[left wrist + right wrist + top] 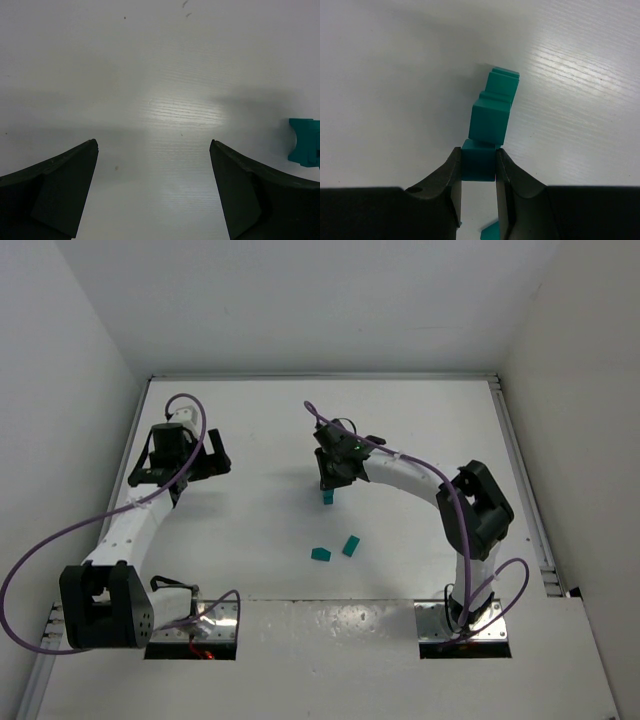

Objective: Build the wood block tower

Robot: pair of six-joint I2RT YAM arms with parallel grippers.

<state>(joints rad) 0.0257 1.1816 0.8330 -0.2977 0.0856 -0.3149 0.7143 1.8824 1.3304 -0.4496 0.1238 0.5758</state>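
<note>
White tabletop [260,440] bears the tower [490,120]; my right pincer [477,160] clamps its top block [478,169], my left pincer [154,145] gapes apart.

A white table [260,530] with faint wood grain sits between plain white walls [60,360]; a metal rail [523,485] lines its right edge.

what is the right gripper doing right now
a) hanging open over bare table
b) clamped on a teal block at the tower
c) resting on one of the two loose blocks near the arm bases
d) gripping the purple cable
B: in the right wrist view the right gripper has its jaws pressed against both sides of a teal block that sits against the rest of the tower.
</note>
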